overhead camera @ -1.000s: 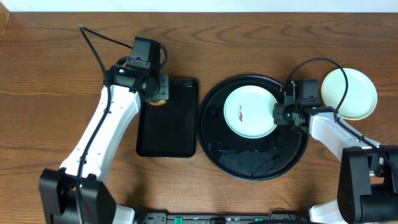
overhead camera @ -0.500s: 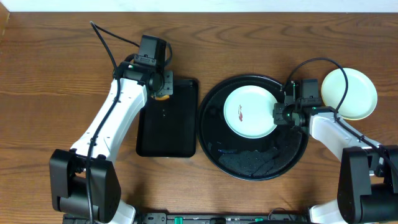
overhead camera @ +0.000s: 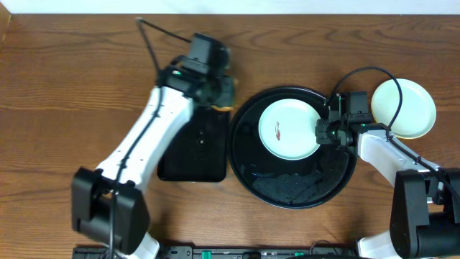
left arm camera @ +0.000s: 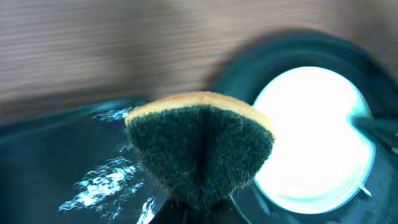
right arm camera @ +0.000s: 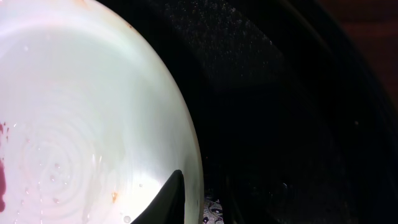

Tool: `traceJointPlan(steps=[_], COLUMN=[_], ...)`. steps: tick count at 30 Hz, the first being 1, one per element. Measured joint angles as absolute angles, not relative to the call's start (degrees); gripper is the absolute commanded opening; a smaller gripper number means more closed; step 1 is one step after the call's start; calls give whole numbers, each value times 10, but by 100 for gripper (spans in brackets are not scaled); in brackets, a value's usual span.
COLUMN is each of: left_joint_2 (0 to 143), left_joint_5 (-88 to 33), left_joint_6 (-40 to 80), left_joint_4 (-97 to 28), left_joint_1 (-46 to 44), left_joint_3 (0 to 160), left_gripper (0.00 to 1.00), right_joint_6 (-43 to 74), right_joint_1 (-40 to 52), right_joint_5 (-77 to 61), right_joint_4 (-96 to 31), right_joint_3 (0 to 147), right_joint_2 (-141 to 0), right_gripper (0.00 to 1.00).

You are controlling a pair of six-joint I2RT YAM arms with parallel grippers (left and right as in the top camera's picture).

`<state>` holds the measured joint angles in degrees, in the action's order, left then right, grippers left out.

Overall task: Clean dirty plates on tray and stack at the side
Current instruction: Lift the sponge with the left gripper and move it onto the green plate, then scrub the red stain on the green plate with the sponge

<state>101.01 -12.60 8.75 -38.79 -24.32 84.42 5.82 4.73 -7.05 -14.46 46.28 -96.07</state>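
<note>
Holding a sponge clamped in my left jaws, just left of the round tray, I steady the dirty mint plate on it, right jaws pinching its right edge. Scrubbing looks next: lower the sponge onto the smear.

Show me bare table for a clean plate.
Widest: the brown wooden table lies bare left of the small rectangular black tray. Also the far strip beyond the large round glossy black tray. Crowded: the right gripper sits between the round mint-white plate and the round pale yellow plate, and the trays sit edge to edge.
</note>
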Motion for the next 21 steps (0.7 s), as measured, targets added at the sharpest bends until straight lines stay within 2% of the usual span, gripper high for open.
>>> traceJointPlan(steps=[11, 21], left_joint_2=[1161, 1178], left_joint_5=[-140, -72], left_joint_6=[88, 85], left_joint_4=[-302, -280], left_joint_1=[-393, -406], left_joint_3=[845, 845], left_gripper=[7, 7], right_joint_6=[58, 58], right_joint_1=[47, 47], right_joint_5=[-70, -70], right_joint_4=[-142, -142], right_joint_3=[463, 463], right_joint_2=[-961, -961], right_gripper=[18, 17])
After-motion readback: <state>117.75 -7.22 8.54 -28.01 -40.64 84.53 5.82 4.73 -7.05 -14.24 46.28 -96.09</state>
